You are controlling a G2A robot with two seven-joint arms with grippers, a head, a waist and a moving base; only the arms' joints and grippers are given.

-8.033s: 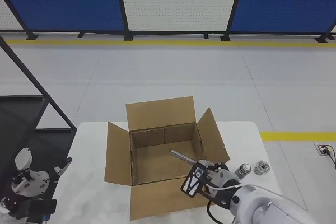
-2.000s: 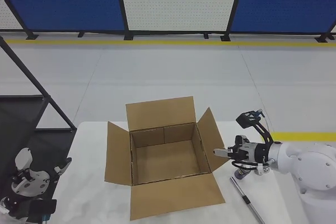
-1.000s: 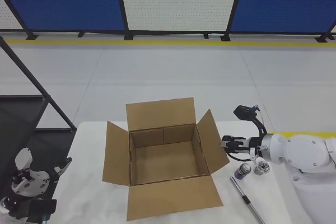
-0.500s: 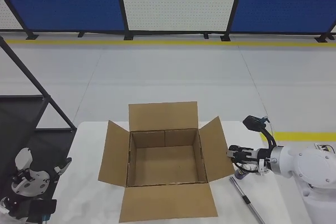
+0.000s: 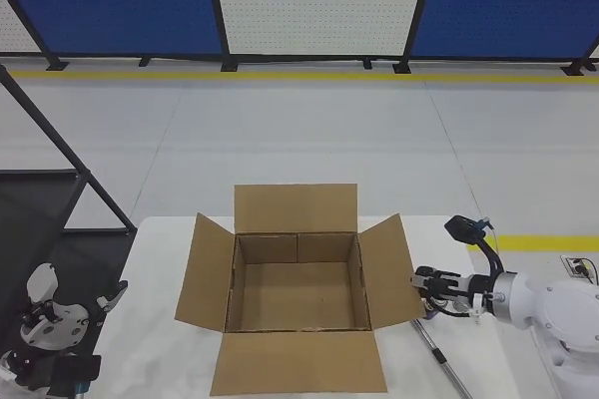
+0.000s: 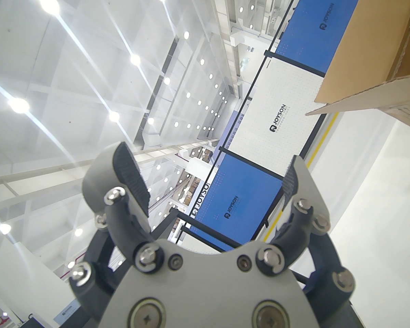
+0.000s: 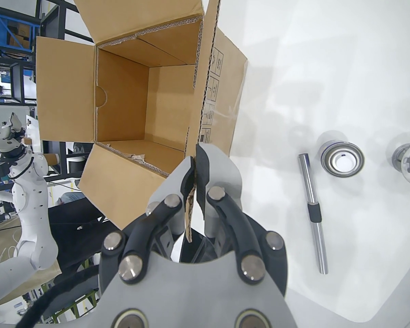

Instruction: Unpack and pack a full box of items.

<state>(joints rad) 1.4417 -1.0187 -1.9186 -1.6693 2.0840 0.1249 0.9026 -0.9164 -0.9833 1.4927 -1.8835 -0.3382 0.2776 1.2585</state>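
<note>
White arm shells [image 5: 559, 311] — silver, black-padded jaws

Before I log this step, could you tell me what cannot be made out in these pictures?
- Right wrist view: the ridged metal part is cut off by the picture's edge.
- Top view: the metal rod runs off the bottom edge.
- Left wrist view: the box is cut off; its flaps hide its inside.
</note>
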